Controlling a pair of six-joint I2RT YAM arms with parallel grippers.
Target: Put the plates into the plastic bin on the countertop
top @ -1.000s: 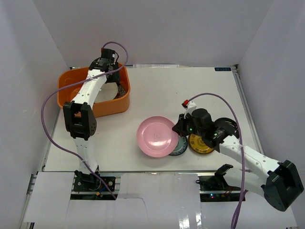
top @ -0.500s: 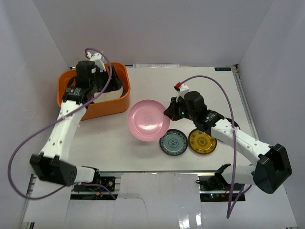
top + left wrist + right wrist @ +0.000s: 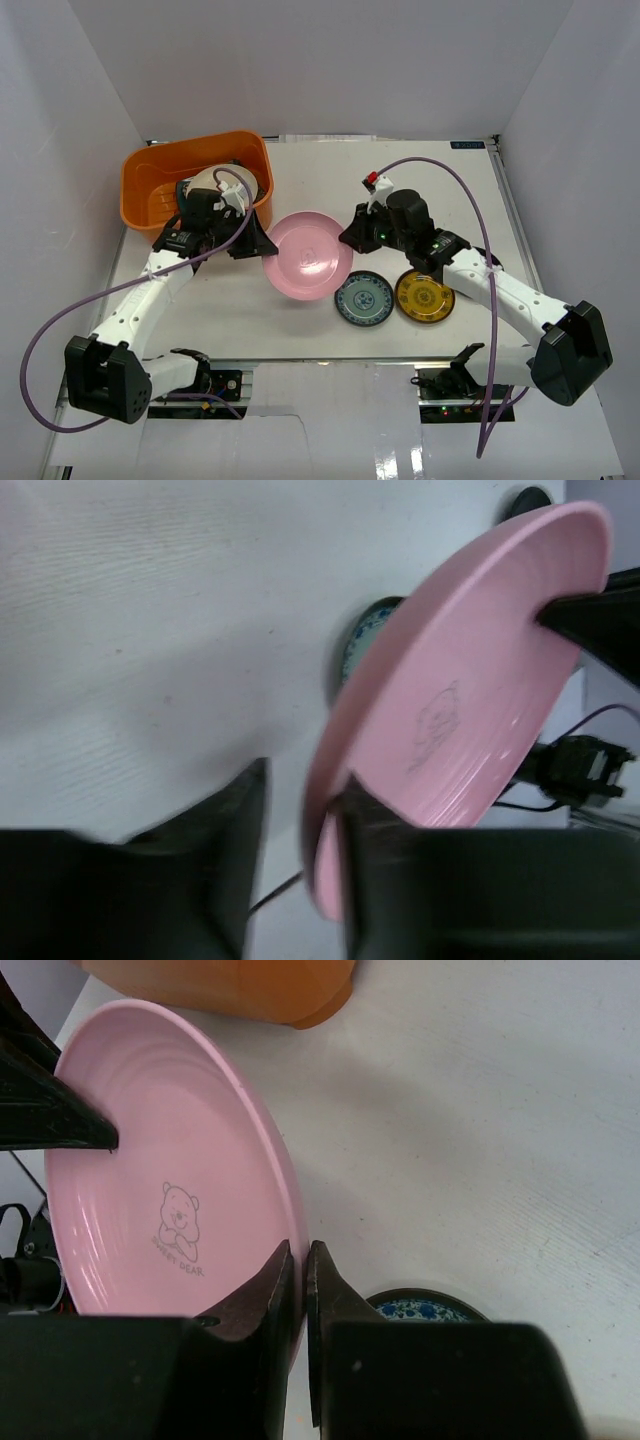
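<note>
**A:** Why are 2 small plates nearest?

**B:** The blue-patterned plate (image 3: 363,298) and the yellow-patterned plate (image 3: 424,296) lie flat, side by side, at the near right. I judge they are waiting their turn.

**A:** And the pink plate (image 3: 308,255)?

**B:** It is lifted and tilted just beyond them, between the 2 arms. The right jaws are clamped on its right rim. The left jaws stand parted astride its left rim, with a gap showing on 1 side. It reads as a handover, since the bin is on the left arm's side.

**A:** Where is the bin?

**B:** The orange plastic bin (image 3: 150,180) sits at the far left. It holds a cream plate (image 3: 215,180) and something dark.

**A:** And the room?

**B:** A white tabletop (image 3: 420,190) enclosed by plain white walls (image 3: 350,60).
</note>
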